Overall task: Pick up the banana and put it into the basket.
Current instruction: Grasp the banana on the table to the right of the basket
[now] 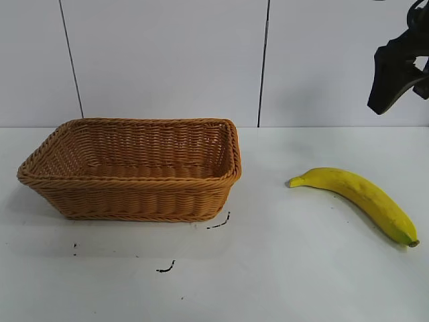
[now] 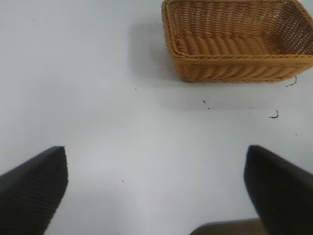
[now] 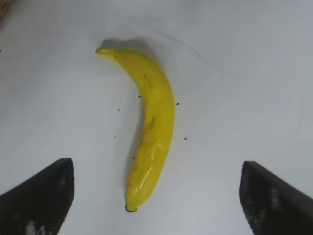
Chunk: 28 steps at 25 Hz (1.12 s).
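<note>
The yellow banana (image 1: 362, 196) lies on the white table at the right, stem toward the basket, dark tip toward the front right. The tan wicker basket (image 1: 134, 168) stands empty at the left. My right gripper (image 1: 395, 77) hangs high above the table at the far right, behind the banana, open and empty. In the right wrist view the banana (image 3: 151, 122) lies between the spread fingers (image 3: 41, 196), well below them. My left gripper (image 2: 156, 186) is open and empty over bare table, with the basket (image 2: 234, 54) some way off.
A white wall with dark vertical seams (image 1: 263, 64) stands behind the table. Small black marks (image 1: 166, 268) dot the table in front of the basket. Bare table lies between basket and banana.
</note>
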Each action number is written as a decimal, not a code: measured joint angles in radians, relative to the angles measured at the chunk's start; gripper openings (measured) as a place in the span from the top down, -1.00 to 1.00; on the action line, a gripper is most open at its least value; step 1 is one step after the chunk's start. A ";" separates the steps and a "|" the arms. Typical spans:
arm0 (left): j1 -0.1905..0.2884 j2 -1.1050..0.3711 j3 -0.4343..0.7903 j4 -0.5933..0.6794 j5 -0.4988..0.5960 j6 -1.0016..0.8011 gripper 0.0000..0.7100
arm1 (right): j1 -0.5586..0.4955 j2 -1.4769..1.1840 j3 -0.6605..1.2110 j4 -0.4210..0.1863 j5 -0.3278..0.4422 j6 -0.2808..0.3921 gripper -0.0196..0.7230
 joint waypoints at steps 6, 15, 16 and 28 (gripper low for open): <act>0.000 0.000 0.000 0.000 0.000 0.000 -0.96 | 0.000 0.097 0.000 -0.009 -0.022 0.026 -0.81; 0.000 0.000 0.000 0.000 0.000 0.000 -0.96 | 0.001 0.151 0.000 -0.016 -0.085 0.044 -0.79; 0.000 0.000 0.000 0.000 0.000 0.000 -0.96 | 0.004 0.152 0.000 -0.022 -0.082 0.049 -0.79; 0.000 0.000 0.000 0.000 0.000 0.000 -0.96 | 0.077 0.159 0.000 -0.163 -0.131 0.192 -0.79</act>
